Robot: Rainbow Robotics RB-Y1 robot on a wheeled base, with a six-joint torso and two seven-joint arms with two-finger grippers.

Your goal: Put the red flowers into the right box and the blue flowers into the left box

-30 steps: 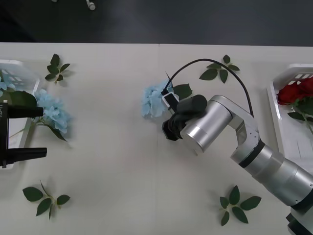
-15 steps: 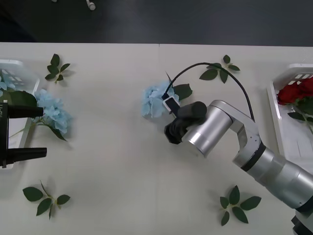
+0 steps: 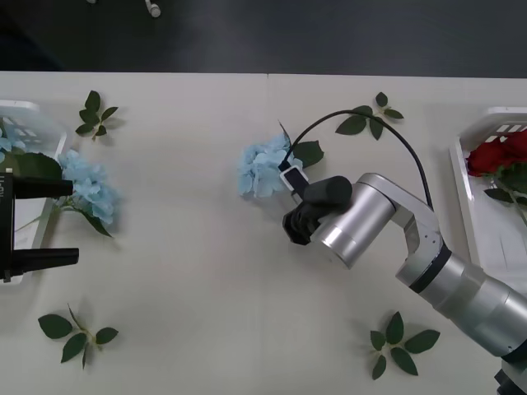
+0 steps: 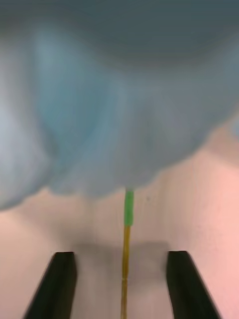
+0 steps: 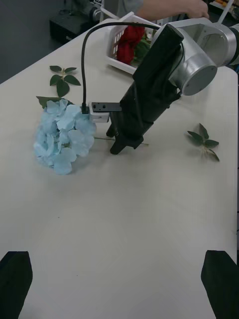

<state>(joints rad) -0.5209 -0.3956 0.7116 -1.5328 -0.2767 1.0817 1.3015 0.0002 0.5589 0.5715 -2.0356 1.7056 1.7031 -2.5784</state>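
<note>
We find the right gripper [image 3: 296,233] low over the counter [image 3: 189,271] centre, fingers [image 4: 59,284] spread wide astride the stem of a blue flower [image 3: 263,169] lying there. Left gripper [image 3: 41,222] waits open beside the left box [image 3: 37,123].

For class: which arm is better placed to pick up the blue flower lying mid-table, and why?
The right. The right gripper has its open jaws on either side of the blue flower's stem, while the left gripper sits far off by the left box.

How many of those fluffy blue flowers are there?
3 blue flowers: one mid-table by the right gripper, one hanging over the rim of the left box, and one partly visible inside that box. More may be hidden there.
</note>
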